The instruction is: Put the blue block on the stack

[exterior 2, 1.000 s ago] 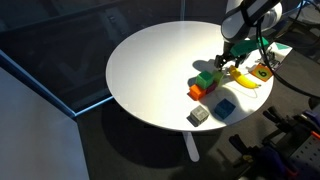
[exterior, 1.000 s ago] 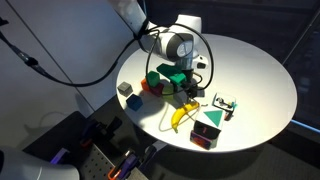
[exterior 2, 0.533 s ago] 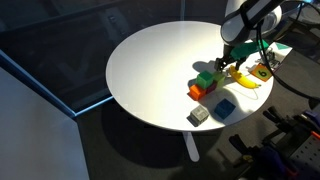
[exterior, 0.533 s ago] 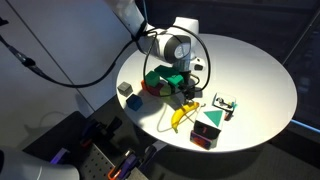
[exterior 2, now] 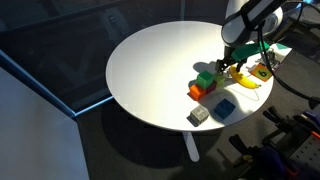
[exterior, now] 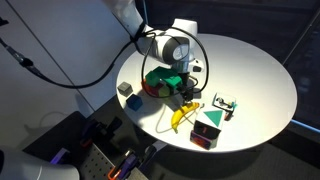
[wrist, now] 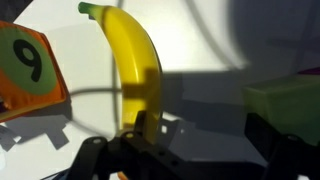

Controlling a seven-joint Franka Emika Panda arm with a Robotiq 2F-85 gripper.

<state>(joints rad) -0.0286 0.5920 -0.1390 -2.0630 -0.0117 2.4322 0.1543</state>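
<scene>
The blue block (exterior: 134, 100) (exterior 2: 225, 107) lies near the table edge, next to a grey cube (exterior: 124, 89) (exterior 2: 198, 116). The stack (exterior: 157, 78) (exterior 2: 206, 80) is a bright green cube over red. It shows in both exterior views, and its green edge shows at the right of the wrist view (wrist: 288, 100). My gripper (exterior: 181, 82) (exterior 2: 229, 65) (wrist: 190, 150) hangs low between the stack and a banana, open and empty. It is well away from the blue block, which is out of the wrist view.
A banana (exterior: 181, 115) (exterior 2: 246, 80) (wrist: 135, 60) lies just beyond the gripper. An orange card with a 9 (wrist: 25, 65) sits beside it. A pile with a green triangle over red and black (exterior: 208, 130) stands near the table edge. The round white table (exterior 2: 160, 60) drops off close by.
The gripper has shifted only slightly, a little lower by the stack. The blocks and the banana have not moved.
</scene>
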